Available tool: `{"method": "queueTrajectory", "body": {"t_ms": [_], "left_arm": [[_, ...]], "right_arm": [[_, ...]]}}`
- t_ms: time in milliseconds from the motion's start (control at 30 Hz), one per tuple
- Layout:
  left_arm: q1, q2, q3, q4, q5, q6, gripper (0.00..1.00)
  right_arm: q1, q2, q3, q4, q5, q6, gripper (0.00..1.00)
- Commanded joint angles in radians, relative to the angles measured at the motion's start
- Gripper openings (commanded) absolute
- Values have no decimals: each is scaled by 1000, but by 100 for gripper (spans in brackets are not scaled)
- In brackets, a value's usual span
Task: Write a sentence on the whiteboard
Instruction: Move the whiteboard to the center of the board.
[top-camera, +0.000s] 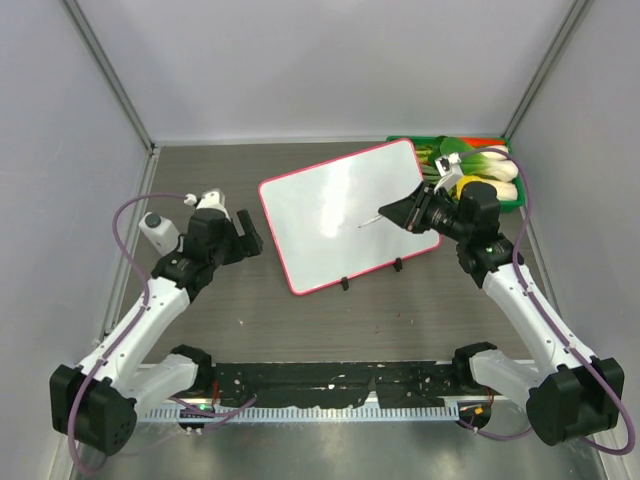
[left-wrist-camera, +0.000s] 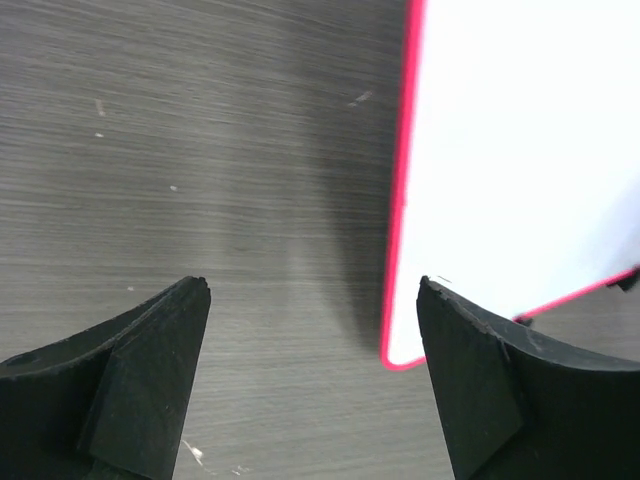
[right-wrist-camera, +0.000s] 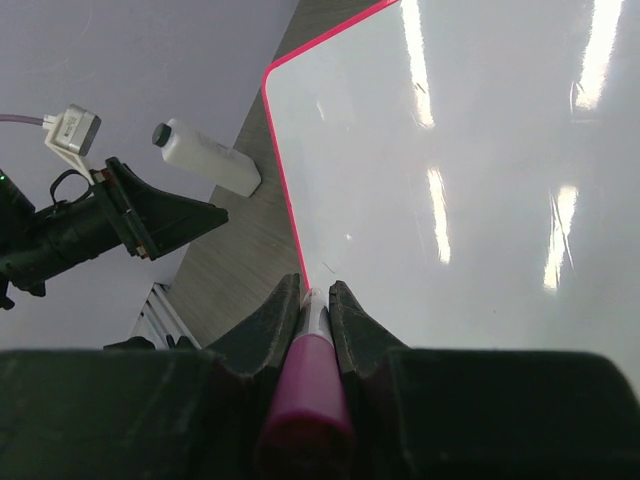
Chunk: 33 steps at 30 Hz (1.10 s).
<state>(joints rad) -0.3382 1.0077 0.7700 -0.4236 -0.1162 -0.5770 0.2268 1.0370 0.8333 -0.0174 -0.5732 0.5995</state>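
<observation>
The whiteboard (top-camera: 340, 215) lies flat and tilted in the middle of the table, pink-red framed, with two black clips (top-camera: 345, 283) on its near edge. No sentence shows on its glossy white surface (right-wrist-camera: 450, 180). My right gripper (top-camera: 405, 212) hangs over the board's right end, shut on a slim marker pen (right-wrist-camera: 310, 390) with a magenta body; its tip (top-camera: 368, 221) points at the board's middle. My left gripper (top-camera: 247, 234) stands open just left of the board, nothing between its fingers. In the left wrist view the board's near corner (left-wrist-camera: 405, 355) sits beside the right finger (left-wrist-camera: 470, 380).
A small white bottle (top-camera: 160, 232) with a dark cap stands left of the left gripper. A green tray (top-camera: 412, 141) of vegetables sits at the back right, behind the right wrist. Grey walls close in the table on three sides.
</observation>
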Motion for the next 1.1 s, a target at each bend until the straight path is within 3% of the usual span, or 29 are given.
{"method": "queueTrajectory", "body": {"t_ms": [0,233,567,833,1067], "left_arm": [[-111,-21,67,-70,-111,-46,89],[-320,84,144,-87,-218,-99,89],[-588,337,268,-44,-298,-176,89],[-755,569,386,-41,-361,-285,89],[-826,761,535,-76,-369,-322,90]], "right_arm": [[-4,-41,1,-12,24,-27,2],[-10,-58,-14,-56,64,-55,1],[-33,-74,-20,-188,234,-118,1],[-61,-107,-22,-245,332,-152,1],[-64,-121,-5,-306,426,-187,1]]}}
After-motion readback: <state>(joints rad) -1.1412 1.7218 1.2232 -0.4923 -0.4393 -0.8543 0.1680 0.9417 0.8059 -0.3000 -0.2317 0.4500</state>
